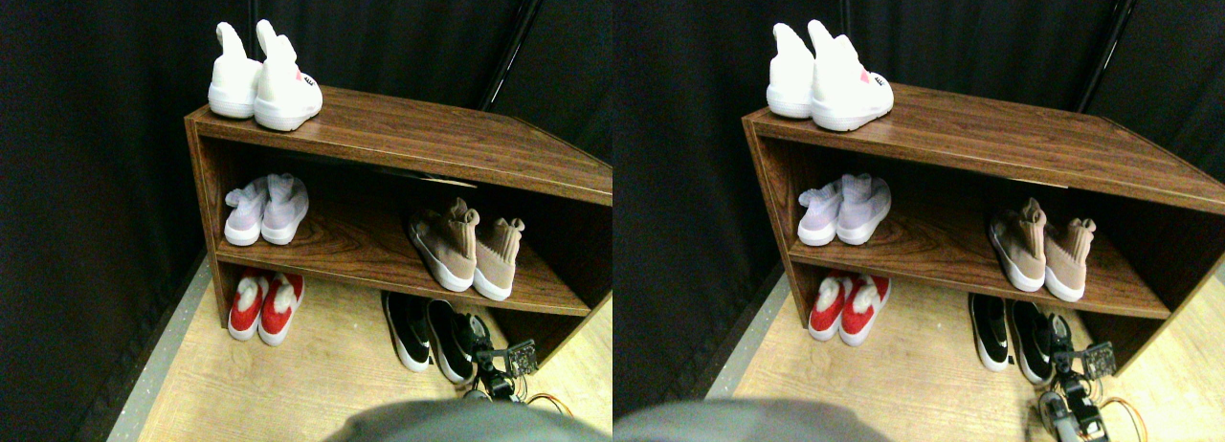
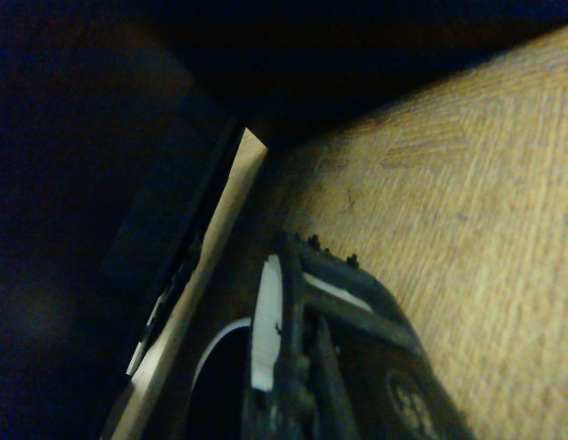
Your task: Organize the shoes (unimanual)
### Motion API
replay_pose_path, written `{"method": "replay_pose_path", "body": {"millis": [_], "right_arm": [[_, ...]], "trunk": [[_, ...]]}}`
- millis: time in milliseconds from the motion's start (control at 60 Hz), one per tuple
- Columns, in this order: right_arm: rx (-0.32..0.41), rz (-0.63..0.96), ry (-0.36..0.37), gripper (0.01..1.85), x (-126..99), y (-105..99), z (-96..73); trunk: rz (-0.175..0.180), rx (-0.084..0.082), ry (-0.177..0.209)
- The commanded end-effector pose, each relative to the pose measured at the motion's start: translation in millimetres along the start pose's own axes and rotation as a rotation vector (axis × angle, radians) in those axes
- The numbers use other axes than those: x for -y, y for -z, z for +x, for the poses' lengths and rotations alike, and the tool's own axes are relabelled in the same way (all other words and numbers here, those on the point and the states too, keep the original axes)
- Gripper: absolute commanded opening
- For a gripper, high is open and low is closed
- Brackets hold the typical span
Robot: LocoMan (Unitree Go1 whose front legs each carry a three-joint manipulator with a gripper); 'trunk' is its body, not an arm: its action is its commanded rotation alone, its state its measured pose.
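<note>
Five pairs of shoes are on or under a brown wooden shelf (image 1: 402, 136). A white high-ankle pair (image 1: 263, 78) stands on its top left. On the middle board, a pale lilac pair (image 1: 266, 208) sits at left and a tan knit pair (image 1: 466, 249) with white soles at right. On the floor under the shelf, a red pair (image 1: 265, 306) is at left and a black slip-on pair (image 1: 431, 337) at right. My right gripper (image 1: 500, 358) is low, right beside the right black shoe's outer side. In the wrist view, a dark shoe (image 2: 165, 220) with a pale sole strip lies beside the jaw.
The shelf's right side panel (image 1: 565, 322) stands close to the right of my gripper. Black curtains (image 1: 96, 174) hang behind and to the left. Light wooden floor (image 1: 316, 385) lies in front of the shelf, with a grey strip (image 1: 158, 365) along its left.
</note>
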Motion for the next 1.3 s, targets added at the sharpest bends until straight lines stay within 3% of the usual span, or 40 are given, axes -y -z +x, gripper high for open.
{"method": "replay_pose_path", "body": {"millis": [17,783,883,1050,1300], "right_arm": [[-0.038,0.028,0.011,0.06,-1,7,-3.8],[-0.021,0.081,-0.021,0.06,-6,23,-18.2],[-0.007,0.040,-0.033,0.06,-8,18,-19.3],[-0.050,-0.015,-0.088,0.06,-18,5,-21.5],[-0.056,-0.078,-0.159,0.06,-46,-16,-45.9]], "trunk": [[-0.010,-0.019,-0.016],[-0.013,0.010,-0.016],[-0.012,0.012,-0.007],[-0.010,0.017,0.009],[0.000,0.034,0.039]]}}
